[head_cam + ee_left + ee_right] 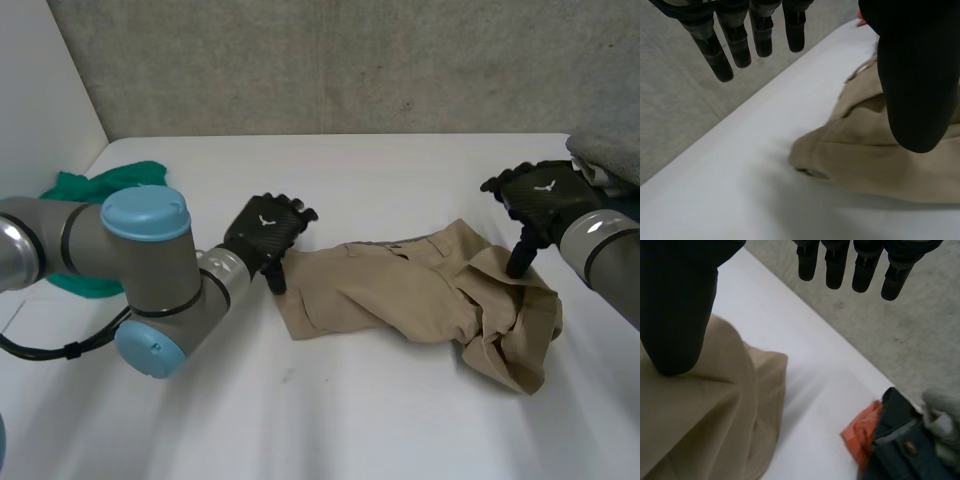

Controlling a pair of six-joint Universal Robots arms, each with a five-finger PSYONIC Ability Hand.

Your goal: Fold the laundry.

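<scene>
A crumpled pair of tan trousers (420, 295) lies across the middle of the white table (350, 410). My left hand (264, 236) hovers at the garment's left end, fingers straight and spread, thumb pointing down at the cloth's edge (860, 150). My right hand (535, 200) stands over the right end, fingers straight, its thumb (675, 315) touching the tan cloth (705, 415). Neither hand is curled round the fabric.
A green cloth (95, 190) lies at the table's left, behind my left arm. A pile of grey, dark blue and orange garments (900, 440) sits at the far right edge (605, 160). A grey wall runs behind the table.
</scene>
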